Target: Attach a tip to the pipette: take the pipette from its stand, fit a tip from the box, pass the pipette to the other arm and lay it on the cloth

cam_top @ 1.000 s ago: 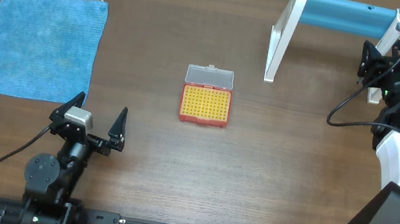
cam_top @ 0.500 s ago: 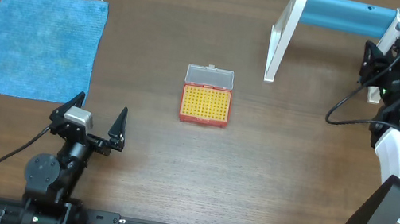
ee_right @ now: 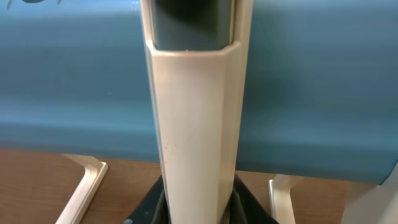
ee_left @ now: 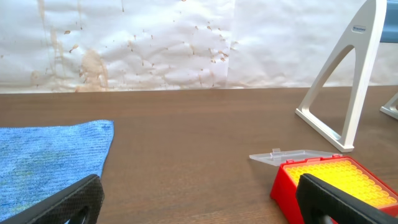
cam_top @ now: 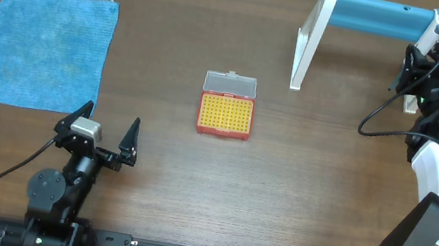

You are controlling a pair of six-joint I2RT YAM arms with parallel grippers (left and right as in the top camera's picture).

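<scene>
The white pipette (ee_right: 193,124) hangs upright at the right end of the stand's blue bar (cam_top: 369,14). My right gripper (cam_top: 420,66) is at that end, and in the right wrist view its dark fingers (ee_right: 158,202) press against both sides of the pipette body, shut on it. The red tip box (cam_top: 225,115) with yellow tips sits mid-table, its clear lid folded back. The blue cloth (cam_top: 44,49) lies flat at the far left. My left gripper (cam_top: 108,127) rests open near the front left, with nothing between its fingers; the tip box (ee_left: 329,180) and cloth (ee_left: 43,155) lie ahead of it.
The stand's white leg (cam_top: 308,40) rises from the table right of the tip box and shows as a white frame (ee_left: 348,81) in the left wrist view. Bare wooden table lies between the cloth, box and stand. A paper-covered wall (ee_left: 155,43) closes the far side.
My right gripper has stayed in place at the stand's end and closed on the pipette. The left arm has not moved.
</scene>
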